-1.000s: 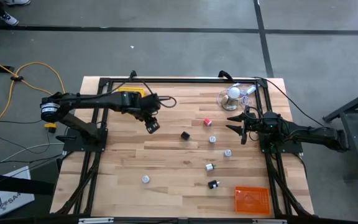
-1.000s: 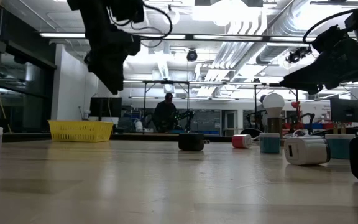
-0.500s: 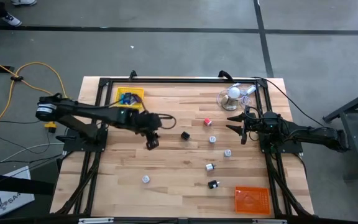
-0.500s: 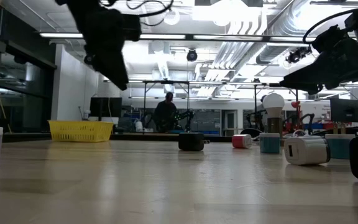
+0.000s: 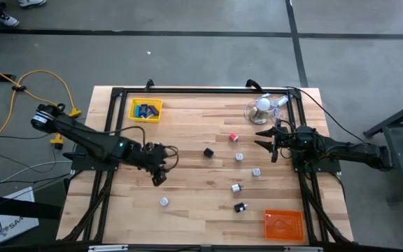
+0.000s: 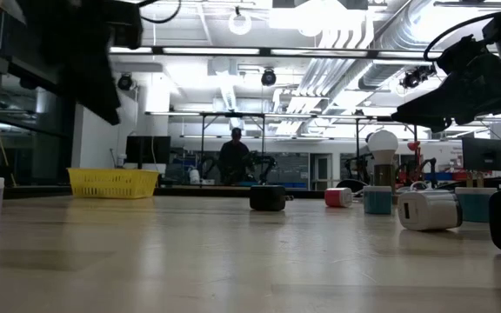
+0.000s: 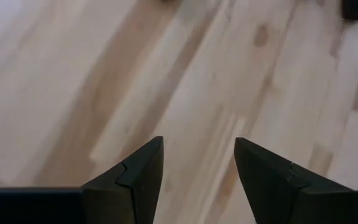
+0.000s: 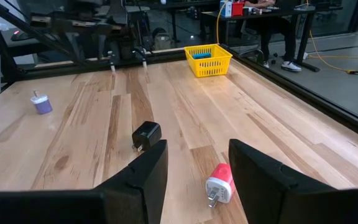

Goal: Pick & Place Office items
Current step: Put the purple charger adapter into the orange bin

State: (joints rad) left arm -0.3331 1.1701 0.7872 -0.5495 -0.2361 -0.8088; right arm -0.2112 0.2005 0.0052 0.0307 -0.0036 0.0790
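Table of pale wood planks; workshop room beyond.

Left gripper: was by the yellow tray a second ago; now nearer the table's front edge, left of centre, over bare wood.
Left arm: swung away from the tray, now stretched diagonally across the left side.
Yellow tray: was covered by the arm, now in plain sight with blue pieces inside.
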